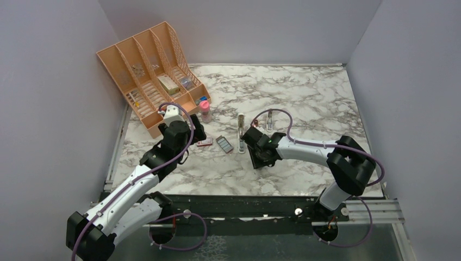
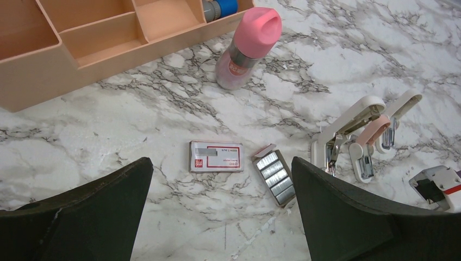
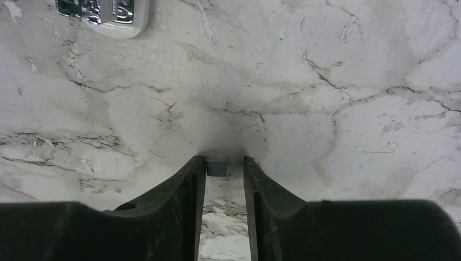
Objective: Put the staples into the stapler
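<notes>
The staples lie as silvery strips in a small grey tray (image 1: 224,143) (image 2: 275,176), with the red-and-white sleeve (image 1: 204,142) (image 2: 216,156) to its left. The white-and-pink stapler (image 1: 241,133) (image 2: 348,136) lies swung open to the tray's right; one end shows in the right wrist view (image 3: 103,13). My left gripper (image 1: 197,130) (image 2: 220,163) hovers wide open and empty above the sleeve and tray. My right gripper (image 1: 258,157) (image 3: 224,160) points down close to the table, jaws narrowly apart. A short grey staple strip (image 3: 217,166) sits between its tips, against the left finger, with a gap to the right one.
A pink-capped bottle (image 1: 205,110) (image 2: 244,49) stands behind the sleeve. A peach desk organiser (image 1: 147,76) (image 2: 81,49) holding small items fills the back left. A second small white piece (image 1: 269,120) (image 2: 402,103) lies right of the stapler. Grey walls enclose the marble table (image 1: 315,98).
</notes>
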Robot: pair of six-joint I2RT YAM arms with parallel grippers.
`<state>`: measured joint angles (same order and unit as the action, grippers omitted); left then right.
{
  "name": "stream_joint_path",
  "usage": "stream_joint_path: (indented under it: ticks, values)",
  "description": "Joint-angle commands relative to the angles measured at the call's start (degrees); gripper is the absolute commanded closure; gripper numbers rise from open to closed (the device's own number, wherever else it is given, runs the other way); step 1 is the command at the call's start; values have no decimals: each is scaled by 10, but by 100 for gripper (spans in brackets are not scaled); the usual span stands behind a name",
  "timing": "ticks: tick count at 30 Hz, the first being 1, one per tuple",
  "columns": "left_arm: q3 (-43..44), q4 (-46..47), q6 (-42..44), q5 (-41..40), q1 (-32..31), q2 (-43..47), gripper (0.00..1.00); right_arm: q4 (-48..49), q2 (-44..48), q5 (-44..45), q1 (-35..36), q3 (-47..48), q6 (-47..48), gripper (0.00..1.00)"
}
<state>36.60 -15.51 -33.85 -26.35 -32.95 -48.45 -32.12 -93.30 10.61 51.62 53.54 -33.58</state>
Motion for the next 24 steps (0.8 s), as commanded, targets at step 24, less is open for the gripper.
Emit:
stream_joint_path:
  ticks: [24]
  values:
    - [-4,11,-1,5,3,1,1,-46,-44,10,-1,48,-48,73]
